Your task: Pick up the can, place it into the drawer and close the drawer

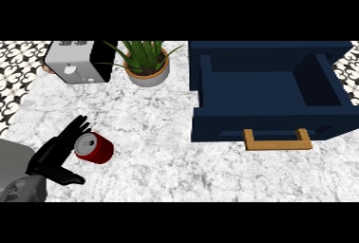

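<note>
Head view, single frame.

Hidden / cut off: R hand nowhere in frame. L forearm [17,166] enters at lower-left corner, mostly cropped by the frame edge. Drawer [266,124] runs out at the right edge, so its far corner isn't visible. Toaster [76,61] and plant [146,59] sit at the top of the counter [168,152], their upper parts clipped. Contact btwn hand and can: cannot tell, since the can's lid overlaps the fingers in this view.

Can vs fingers: can [97,149] stands on the counter at lower left, just beside the left hand [51,159], on the hand's right side. Fingers [72,130] are straight and slightly fanned, pointing up and right, their tips reaching just past the lid on its far-left side. Thumb [70,179] sticks out low, toward the lower right, below the can and apart from it. Nothing is curled round the can (hand reads as flat and unclenched).

Can appearance: red body, silver lid w/ a pull tab, lid facing up-left toward the fingers. Upright or leaning: not sure from this angle.

Drawer: navy, pulled out, interior showing, tan handle [278,140] on its front; well apart from the can, across the counter to the right.
</note>
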